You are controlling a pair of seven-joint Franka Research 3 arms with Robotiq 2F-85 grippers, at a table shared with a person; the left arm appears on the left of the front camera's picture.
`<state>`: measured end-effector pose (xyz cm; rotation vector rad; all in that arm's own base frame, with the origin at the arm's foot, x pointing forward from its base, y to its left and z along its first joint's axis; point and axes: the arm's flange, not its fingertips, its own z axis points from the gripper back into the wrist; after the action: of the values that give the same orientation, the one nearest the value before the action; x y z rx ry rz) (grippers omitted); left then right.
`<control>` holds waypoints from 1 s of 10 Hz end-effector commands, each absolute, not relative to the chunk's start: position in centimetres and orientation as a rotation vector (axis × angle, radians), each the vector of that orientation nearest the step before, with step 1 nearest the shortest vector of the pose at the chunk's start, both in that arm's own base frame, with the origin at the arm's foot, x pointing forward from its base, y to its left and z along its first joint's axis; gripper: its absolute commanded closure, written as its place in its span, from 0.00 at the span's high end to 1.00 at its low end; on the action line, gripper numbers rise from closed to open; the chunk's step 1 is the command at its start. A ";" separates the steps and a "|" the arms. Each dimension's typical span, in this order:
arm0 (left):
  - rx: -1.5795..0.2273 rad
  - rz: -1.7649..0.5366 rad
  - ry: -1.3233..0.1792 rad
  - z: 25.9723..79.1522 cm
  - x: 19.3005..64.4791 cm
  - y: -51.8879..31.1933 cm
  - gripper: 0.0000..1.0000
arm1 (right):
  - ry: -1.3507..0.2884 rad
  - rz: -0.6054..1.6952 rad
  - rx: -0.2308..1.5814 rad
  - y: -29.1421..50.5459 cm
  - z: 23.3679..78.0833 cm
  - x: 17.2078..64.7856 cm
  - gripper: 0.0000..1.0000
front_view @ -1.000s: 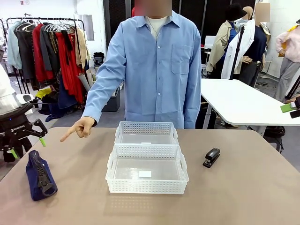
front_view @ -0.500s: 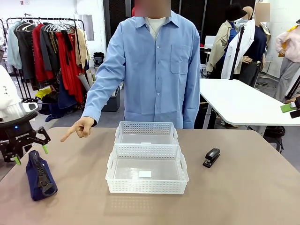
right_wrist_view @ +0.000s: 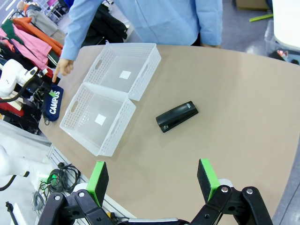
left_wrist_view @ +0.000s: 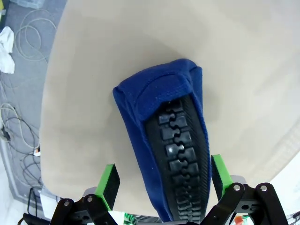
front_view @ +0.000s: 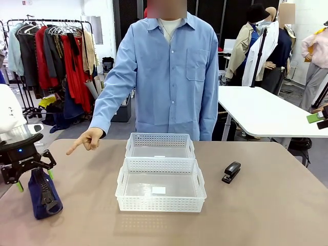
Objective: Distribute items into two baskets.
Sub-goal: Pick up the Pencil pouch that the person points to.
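A navy-blue pouch (front_view: 43,193) with a heavy black zip lies at the table's left front; the right wrist view shows the white "CAMPUS" print on the pouch (right_wrist_view: 52,103). My left gripper (front_view: 34,178) stands open just over its far end. In the left wrist view the left gripper's (left_wrist_view: 164,180) green pads flank the pouch (left_wrist_view: 159,108) without touching it. Two white baskets sit mid-table, the far basket (front_view: 160,139) against the near basket (front_view: 160,204), both holding nothing. A black stapler (front_view: 231,171) lies to their right. My right gripper (right_wrist_view: 152,179) hangs open high, off to the right of the stapler (right_wrist_view: 177,116).
The person stands at the far edge, one hand (front_view: 86,141) pointing a finger down at the table toward the pouch. The table's left edge runs close beside the pouch. Another white table (front_view: 261,110) stands behind on the right.
My left gripper has come almost straight down to straddle the pouch's far end. Its jaws stay open. The person's pointing hand, the baskets and the stapler have not moved.
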<state>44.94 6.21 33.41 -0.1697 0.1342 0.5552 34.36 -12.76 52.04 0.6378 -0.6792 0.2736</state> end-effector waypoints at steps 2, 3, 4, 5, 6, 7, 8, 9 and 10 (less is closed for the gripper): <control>-0.145 0.575 0.126 32.9 44.9 6.2 1.00 | -0.702 0.279 0.661 -12.8 52.1 34.6 1.00; -0.143 0.572 0.125 32.9 45.0 6.1 1.00 | -0.702 0.279 0.661 -12.8 52.1 34.6 1.00; -0.148 0.555 0.115 32.8 45.1 6.1 1.00 | -0.702 0.279 0.661 -12.8 52.1 34.6 1.00; -0.149 0.529 0.117 32.7 45.2 6.3 0.80 | -0.702 0.279 0.661 -12.8 52.1 34.6 1.00; -0.147 0.529 0.119 32.8 45.3 6.3 0.61 | -0.702 0.279 0.661 -12.8 52.1 34.6 1.00; -0.154 0.533 0.119 32.9 45.3 6.3 0.41 | -0.702 0.279 0.661 -12.8 52.1 34.6 1.00; -0.157 0.532 0.124 32.9 45.3 6.2 0.21 | -0.702 0.279 0.661 -12.8 52.1 34.6 1.00; -0.156 0.531 0.126 32.9 45.3 6.2 0.01 | -0.702 0.279 0.661 -12.8 52.1 34.6 1.00; -0.158 0.529 0.129 32.9 45.3 6.1 0.00 | -0.702 0.279 0.661 -12.8 52.1 34.6 1.00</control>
<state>45.16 6.02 33.04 -0.1659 0.1275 0.5446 34.36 -12.76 52.04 0.6379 -0.6790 0.2736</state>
